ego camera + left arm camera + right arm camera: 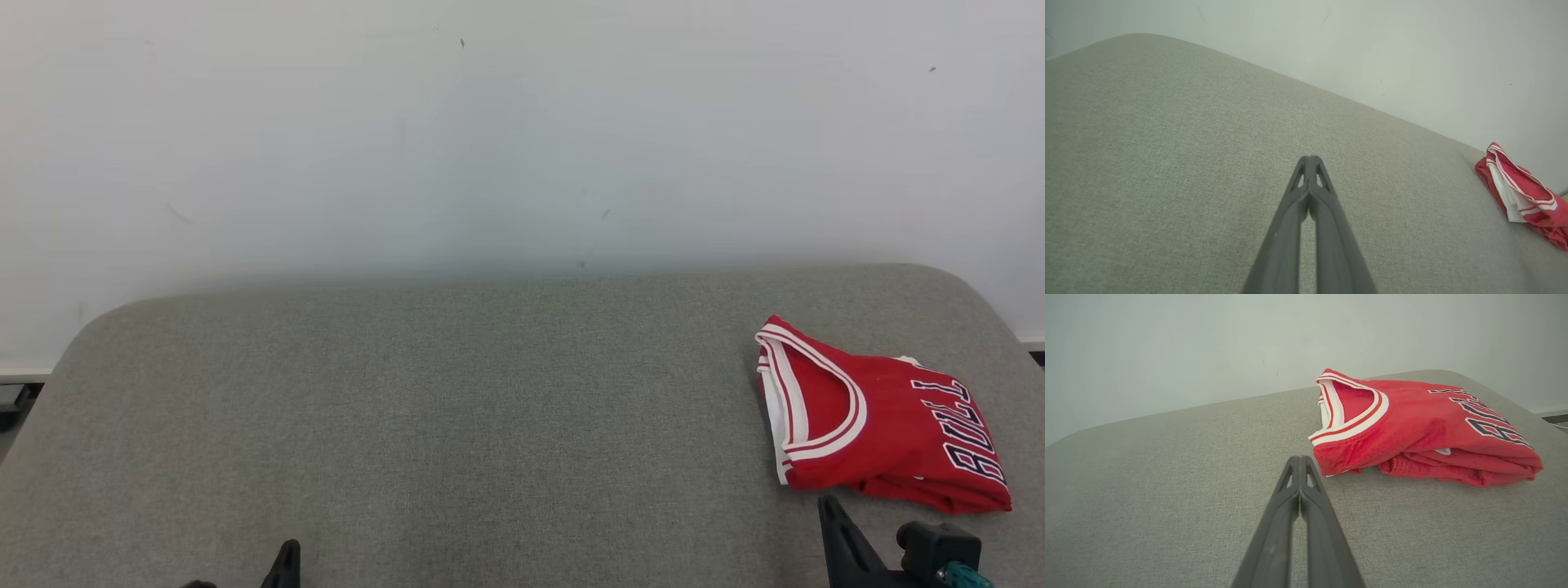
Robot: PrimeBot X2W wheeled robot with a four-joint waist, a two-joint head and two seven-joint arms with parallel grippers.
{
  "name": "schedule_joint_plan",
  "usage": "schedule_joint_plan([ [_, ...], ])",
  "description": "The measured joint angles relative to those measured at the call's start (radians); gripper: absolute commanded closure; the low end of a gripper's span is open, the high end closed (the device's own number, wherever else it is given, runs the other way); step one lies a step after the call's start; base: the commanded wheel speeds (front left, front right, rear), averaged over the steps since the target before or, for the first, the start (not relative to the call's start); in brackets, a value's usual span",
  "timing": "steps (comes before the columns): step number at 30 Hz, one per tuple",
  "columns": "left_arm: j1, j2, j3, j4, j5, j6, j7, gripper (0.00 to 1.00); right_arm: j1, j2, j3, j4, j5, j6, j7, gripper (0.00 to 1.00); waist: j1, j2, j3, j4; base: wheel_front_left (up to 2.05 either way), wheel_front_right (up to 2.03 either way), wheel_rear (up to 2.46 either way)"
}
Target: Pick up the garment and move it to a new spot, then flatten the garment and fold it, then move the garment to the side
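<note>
Grey fabric surface point(457, 425) with folded red jersey point(882, 425) on it

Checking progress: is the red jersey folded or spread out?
Folded: the red basketball jersey lies as a compact stack, layers showing at its edge.

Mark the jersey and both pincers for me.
jersey point(886, 425), head view, on the red chest panel beside the lettering.
left pincer point(1309, 160), left wrist view, where the shut fingertips meet.
right pincer point(1299, 459), right wrist view, where the shut fingertips meet.
</note>
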Motion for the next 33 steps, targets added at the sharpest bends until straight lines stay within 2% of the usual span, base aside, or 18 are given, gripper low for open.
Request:
schedule_joint_plan([
  [33,-0.039,-0.031,0.125,0.024,-0.404,-0.061,0.081,1.00,-0.049,0.018,-0.068,0.017,0.451,0.053,0.088,1.00,0.0000,0.0000,0.051,-0.009,0.00,0.00,0.00],
])
